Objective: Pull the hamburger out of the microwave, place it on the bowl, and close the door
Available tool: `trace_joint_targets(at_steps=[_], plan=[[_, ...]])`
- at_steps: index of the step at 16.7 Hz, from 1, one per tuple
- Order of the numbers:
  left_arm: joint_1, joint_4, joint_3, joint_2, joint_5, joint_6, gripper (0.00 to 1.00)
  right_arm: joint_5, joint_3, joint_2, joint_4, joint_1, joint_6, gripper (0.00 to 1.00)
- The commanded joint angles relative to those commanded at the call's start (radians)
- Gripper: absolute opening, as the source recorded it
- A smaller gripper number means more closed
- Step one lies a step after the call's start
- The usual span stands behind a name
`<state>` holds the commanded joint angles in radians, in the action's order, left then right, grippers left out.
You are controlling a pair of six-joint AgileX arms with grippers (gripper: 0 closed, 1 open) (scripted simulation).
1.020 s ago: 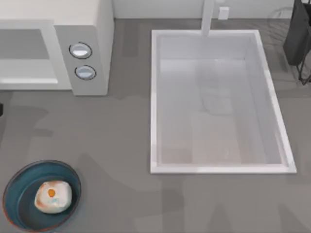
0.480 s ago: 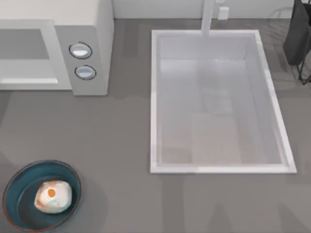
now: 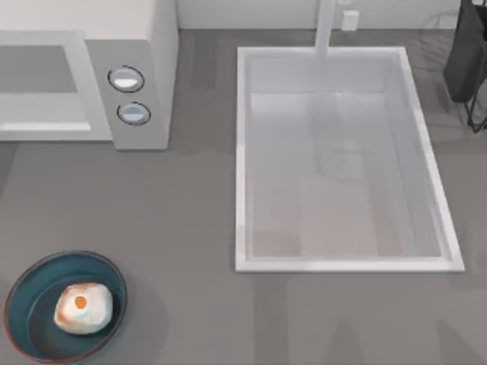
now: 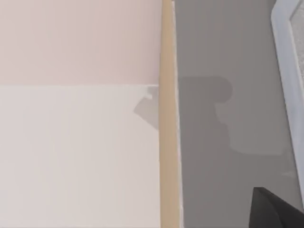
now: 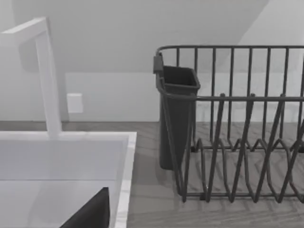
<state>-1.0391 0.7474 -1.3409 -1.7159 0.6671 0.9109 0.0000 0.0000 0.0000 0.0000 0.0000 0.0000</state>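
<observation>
Top view: burger (image 3: 83, 308) resting in bowl (image 3: 65, 306) at worktop's (image 3: 183, 243) near left corner; microwave (image 3: 133, 68) at far left, door (image 3: 38, 84) looking flush against it, sink (image 3: 342, 160) to the right.

Left wrist view: dark sliver of left tool (image 4: 275, 211) over the worktop beside a tan-edged panel (image 4: 167, 142); open or together, cannot tell.

Right wrist view: dark corner of right tool (image 5: 92, 213) near faucet (image 5: 47, 80) and rack (image 5: 237, 128); cannot tell either.

Risk: door perhaps unlatched, creeping open.
</observation>
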Motion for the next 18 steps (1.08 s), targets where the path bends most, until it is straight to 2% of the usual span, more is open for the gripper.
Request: trace_joint_targets(at_steps=[6, 14, 18], plan=[[0.008, -0.017, 0.014, 0.001, 0.004, -0.006, 0.00, 0.000, 0.000, 0.000, 0.000, 0.000, 0.000, 1.00], [-0.001, -0.337, 0.225, -0.104, 0.003, 0.003, 0.00, 0.000, 0.000, 0.000, 0.000, 0.000, 0.000, 1.00], [-0.003, -0.388, 0.266, -0.125, 0.002, 0.005, 0.00, 0.000, 0.000, 0.000, 0.000, 0.000, 0.000, 1.00]])
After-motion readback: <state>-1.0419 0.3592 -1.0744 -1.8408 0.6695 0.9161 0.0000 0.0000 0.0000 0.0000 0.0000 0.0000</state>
